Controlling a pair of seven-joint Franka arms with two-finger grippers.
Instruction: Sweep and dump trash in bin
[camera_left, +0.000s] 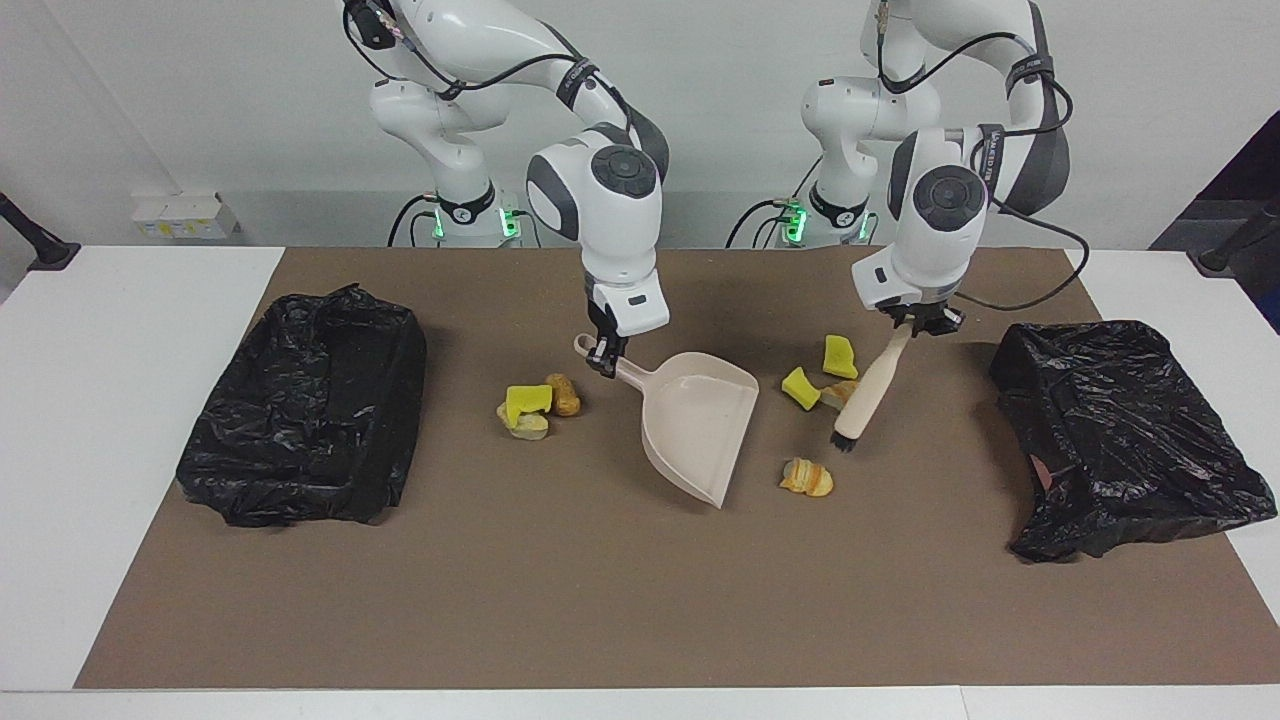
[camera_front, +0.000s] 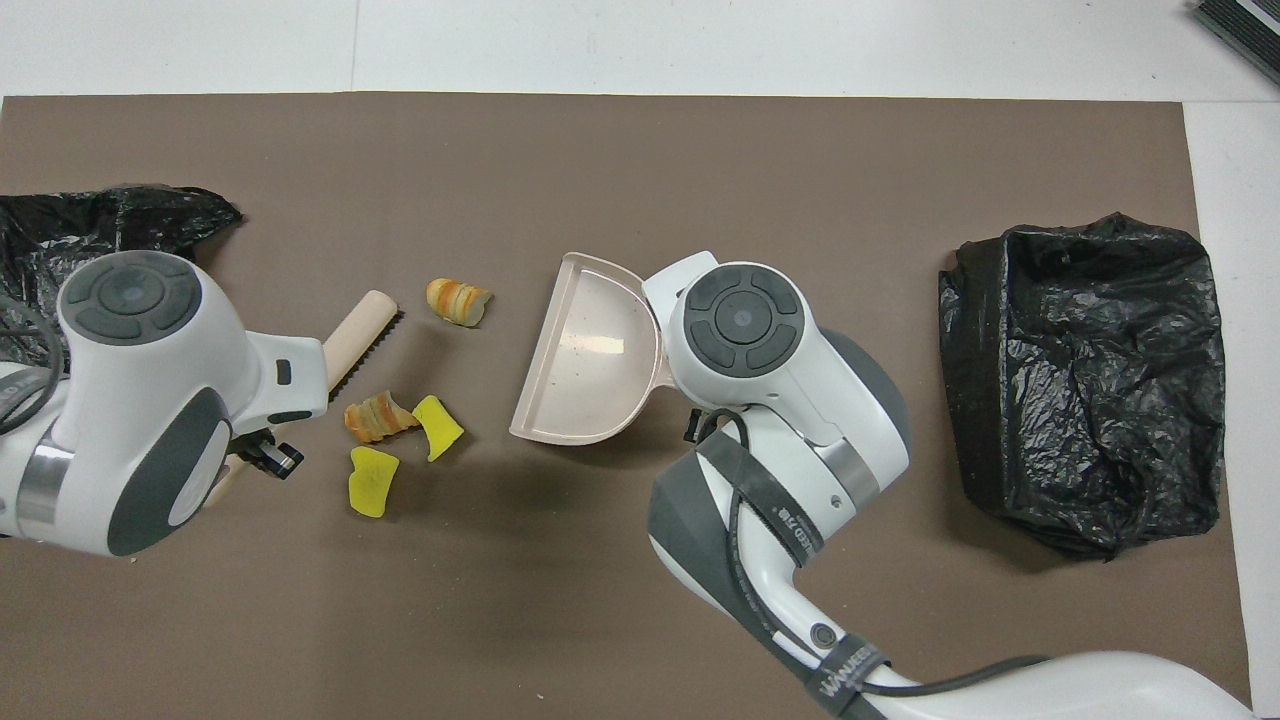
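On brown mat: spongy yellow trash (camera_left: 801, 388), smooth beige dustpan (camera_left: 697, 425).

We note a brown mat (camera_left: 560, 600) covering the white table (camera_left: 90, 420). A white box (camera_left: 180, 215) sits by the wall, toward the right arm's end.

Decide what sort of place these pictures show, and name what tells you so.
Probably a robotics lab set up for a cleaning trial: two robot arms bolted behind a white table with a brown mat, holding a dustpan and brush, against bare walls.
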